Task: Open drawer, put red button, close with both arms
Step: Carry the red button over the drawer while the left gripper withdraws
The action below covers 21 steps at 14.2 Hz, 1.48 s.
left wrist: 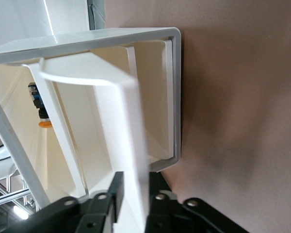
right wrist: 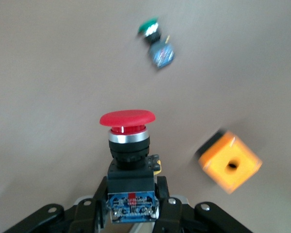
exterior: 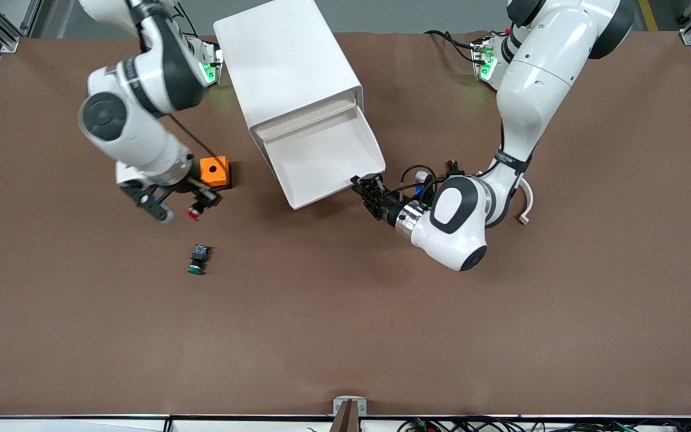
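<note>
The drawer (exterior: 321, 157) stands pulled out of the white cabinet (exterior: 285, 66) toward the front camera, and nothing lies in it. My left gripper (exterior: 362, 186) is at the drawer's front corner toward the left arm's end. Its fingers (left wrist: 111, 194) sit on either side of the cream front strip (left wrist: 121, 126), which fills the gap in the left gripper (left wrist: 135, 182). My right gripper (exterior: 198, 207) (right wrist: 132, 189) is shut on the black body of the red button (exterior: 193, 213) (right wrist: 127, 118). It holds the button cap outward over the table, beside the orange box.
An orange box with a hole (exterior: 213, 170) (right wrist: 229, 166) sits next to the right gripper. A green-capped button (exterior: 197, 259) (right wrist: 153, 41) lies on its side nearer the front camera. The brown table (exterior: 381, 324) spreads wide toward the front camera.
</note>
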Motion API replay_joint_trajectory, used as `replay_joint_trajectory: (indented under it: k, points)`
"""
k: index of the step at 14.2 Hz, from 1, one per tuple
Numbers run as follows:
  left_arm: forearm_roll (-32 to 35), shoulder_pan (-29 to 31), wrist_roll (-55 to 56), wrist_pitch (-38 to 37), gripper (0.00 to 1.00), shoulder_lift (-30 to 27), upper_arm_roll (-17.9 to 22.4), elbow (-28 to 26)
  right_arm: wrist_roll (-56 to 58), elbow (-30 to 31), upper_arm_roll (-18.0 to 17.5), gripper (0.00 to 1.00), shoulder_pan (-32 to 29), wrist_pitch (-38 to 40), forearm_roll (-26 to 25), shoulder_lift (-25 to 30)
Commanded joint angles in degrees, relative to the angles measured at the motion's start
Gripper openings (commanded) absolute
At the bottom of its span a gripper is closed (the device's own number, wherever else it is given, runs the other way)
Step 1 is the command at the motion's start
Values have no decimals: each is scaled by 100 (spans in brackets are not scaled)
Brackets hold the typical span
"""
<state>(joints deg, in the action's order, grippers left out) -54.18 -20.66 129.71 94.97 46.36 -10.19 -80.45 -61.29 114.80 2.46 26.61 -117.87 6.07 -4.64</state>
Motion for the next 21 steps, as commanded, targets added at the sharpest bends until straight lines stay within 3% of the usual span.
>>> replay_joint_trajectory:
  k: [1,2,8,14,21]
  points:
    - [-14,89,-86,-128,96,-31,25,126,-1170,-316,79,0,641,97,132,-54]
    - [-5,115,-165,-128,100,-40,86,213,-1592,-422,79,0,904,80,132,-81]
    - [732,115,-832,-136,100,-92,1035,785,-3388,-1028,97,0,2013,-96,114,-835]
    - [1311,124,-2754,-145,100,-610,1940,794,-4092,-1591,88,0,2550,-544,123,-1697]
    - [3148,133,-5354,-145,100,-1225,1959,759,-4655,-1671,88,0,2963,-422,140,-1830]
